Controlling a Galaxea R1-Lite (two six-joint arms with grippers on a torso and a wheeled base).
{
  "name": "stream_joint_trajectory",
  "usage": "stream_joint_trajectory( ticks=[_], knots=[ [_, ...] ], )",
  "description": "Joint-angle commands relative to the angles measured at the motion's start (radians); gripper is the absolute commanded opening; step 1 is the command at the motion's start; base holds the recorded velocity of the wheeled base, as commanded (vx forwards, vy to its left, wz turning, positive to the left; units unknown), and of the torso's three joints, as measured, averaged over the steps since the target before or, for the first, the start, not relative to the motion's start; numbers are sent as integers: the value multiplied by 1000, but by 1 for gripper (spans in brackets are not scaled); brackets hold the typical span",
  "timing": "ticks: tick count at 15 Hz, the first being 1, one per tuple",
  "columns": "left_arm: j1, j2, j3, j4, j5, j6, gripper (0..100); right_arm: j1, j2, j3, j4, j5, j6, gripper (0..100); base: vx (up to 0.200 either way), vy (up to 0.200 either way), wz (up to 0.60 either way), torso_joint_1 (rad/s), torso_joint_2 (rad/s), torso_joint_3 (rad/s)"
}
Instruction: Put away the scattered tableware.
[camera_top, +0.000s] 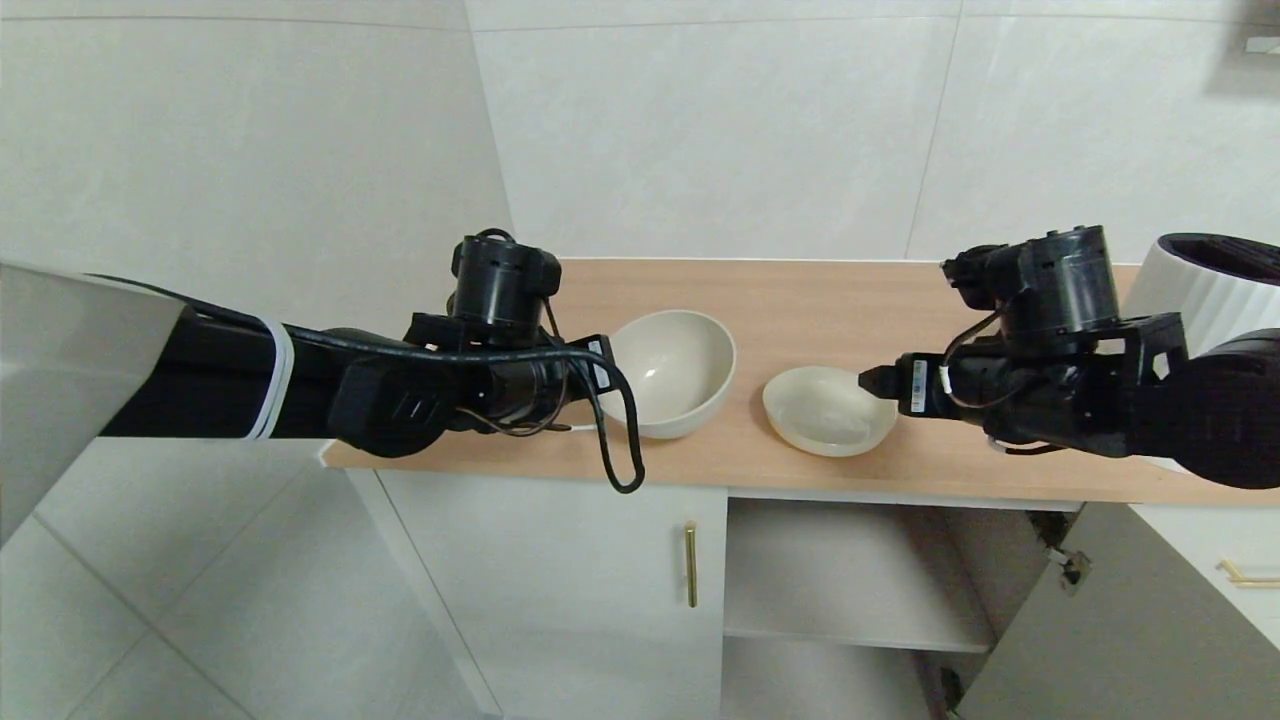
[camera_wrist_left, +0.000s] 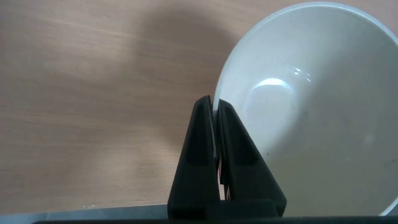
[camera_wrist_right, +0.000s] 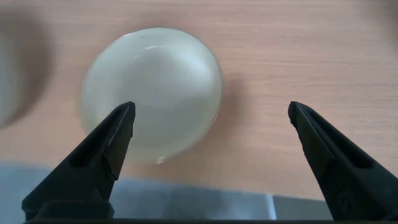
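The left gripper (camera_wrist_left: 216, 102) fingers pinch the large cream ceramic bowl (camera_top: 665, 375) at its 9 o'clock rim on the wooden table (camera_top: 820, 300). At the bowl's 3 o'clock lies a small translucent dish (camera_top: 825, 410); the right gripper (camera_wrist_right: 210, 106) fingers are spread wide.

Free passage is afforded along the rear edge of the countertop (camera_top: 800, 290), behind the deep bowl (camera_top: 675, 370) and shallow dish (camera_top: 828, 408). The right end is obstructed by a ribbed white container (camera_top: 1200, 295).

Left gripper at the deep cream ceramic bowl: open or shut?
Shut. The left gripper pinches the rim of the deep cream ceramic bowl, jaws nearly touching.
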Motion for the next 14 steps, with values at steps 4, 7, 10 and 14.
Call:
stream_joint_trajectory(
  ticks=[4, 7, 10, 14],
  knots=[
    [0, -22, 3, -1, 0, -2, 0, 20, 99, -42, 0, -31, 24, 100, 0, 0, 0, 0, 0, 0],
    [0, -22, 3, -1, 0, -2, 0, 18, 122, -45, -3, -34, 32, 100, 0, 0, 0, 0, 0, 0],
    [0, -24, 3, -1, 2, -2, 0, 0, 165, -69, -1, -52, 46, 100, 0, 0, 0, 0, 0, 0],
    [0, -22, 3, -1, 2, -2, 0, -14, 208, -82, -3, -54, 46, 100, 0, 0, 0, 0, 0, 0]
  ],
)
